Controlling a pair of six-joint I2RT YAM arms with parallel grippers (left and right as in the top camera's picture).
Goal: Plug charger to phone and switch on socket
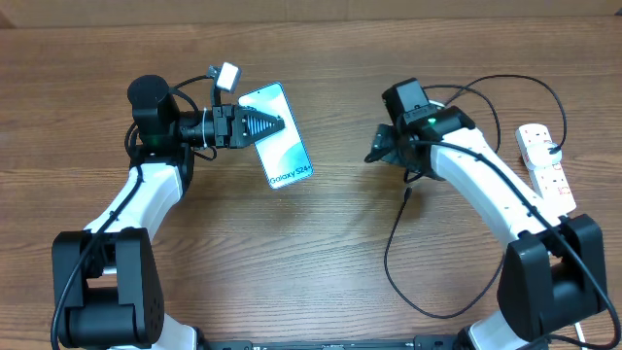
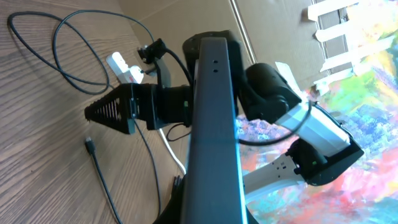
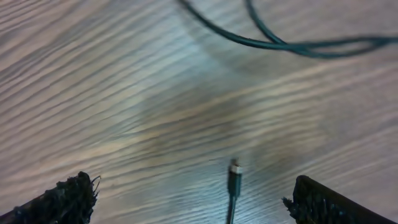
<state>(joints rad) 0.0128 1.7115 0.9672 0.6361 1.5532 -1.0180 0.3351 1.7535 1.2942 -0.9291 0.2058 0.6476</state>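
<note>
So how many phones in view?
1. The phone sits left of centre in the overhead view, clamped in the left gripper. No other shows, though the arms could hide something beneath them.

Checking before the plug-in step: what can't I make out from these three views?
phone port: too small overhead; left wrist shows only one dark edge, close and blurred.
socket switches: overhead, too small to read on or off.
charger far end: overhead, cable passes under the right arm.
</note>
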